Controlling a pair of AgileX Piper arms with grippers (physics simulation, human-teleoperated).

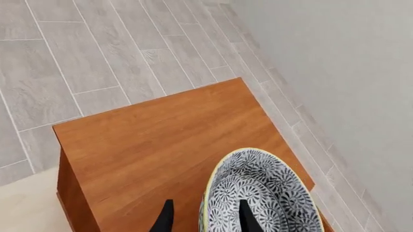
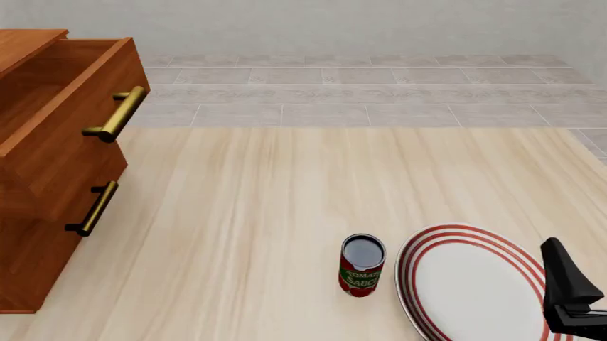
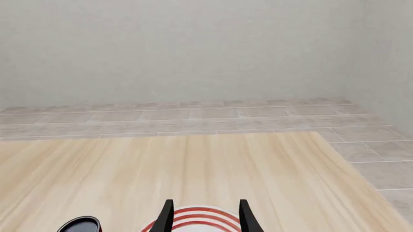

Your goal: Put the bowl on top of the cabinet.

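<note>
Holding the bowl (image 1: 261,193) by its rim: left gripper (image 1: 205,217) has one finger inside the bowl and one outside, pinching the wall, over the cabinet (image 1: 174,145) top. Whether the bowl is already resting on the wood or hanging just above it I can't tell. It looks like rigid glazed ceramic, so probably heavy-ish, slippery and chippable; the rim pinch is the right hold, set down flat and gently. Right gripper (image 3: 205,215) has fingers spread with nothing between them, idle above the plate (image 2: 474,284) at the table's near right corner, can (image 2: 362,264) just left of it. Farther back, the cabinet's upper drawer (image 2: 67,92) stands pulled out.
</note>
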